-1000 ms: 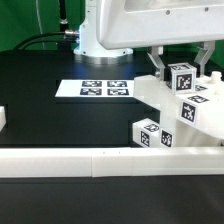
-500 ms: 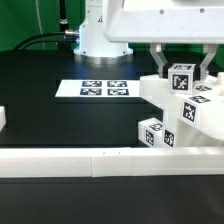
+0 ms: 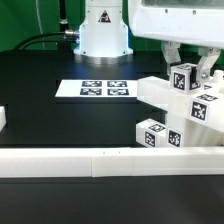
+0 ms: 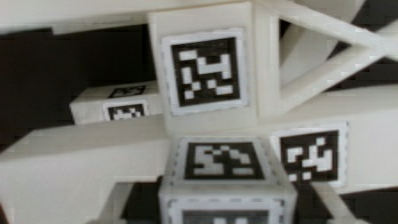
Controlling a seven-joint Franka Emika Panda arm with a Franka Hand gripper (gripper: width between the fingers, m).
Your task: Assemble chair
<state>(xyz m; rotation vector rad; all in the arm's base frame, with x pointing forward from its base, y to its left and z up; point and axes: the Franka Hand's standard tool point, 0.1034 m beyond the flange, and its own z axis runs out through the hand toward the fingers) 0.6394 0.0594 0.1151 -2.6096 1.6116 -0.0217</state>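
1. Black table [image 3: 40,70]: marker board [image 3: 105,88] lying flat mid-surface, white rail [image 3: 80,160] running along the front edge.
2. Chair [image 3: 160,100], partly built, sitting at the exterior view's right, just behind the rail.
3. Gripper [image 3: 190,66] reaching down over the chair, jaws partly closed and appearing to be clamping a small tagged cube.
4. Step judged: screwing that cube on. The arm is best keeping the cube square to its joint and turning it, as tilting risks jamming.

Matte white, tag-covered chair [image 3: 150,92], parts partly joined, at the exterior view's right.
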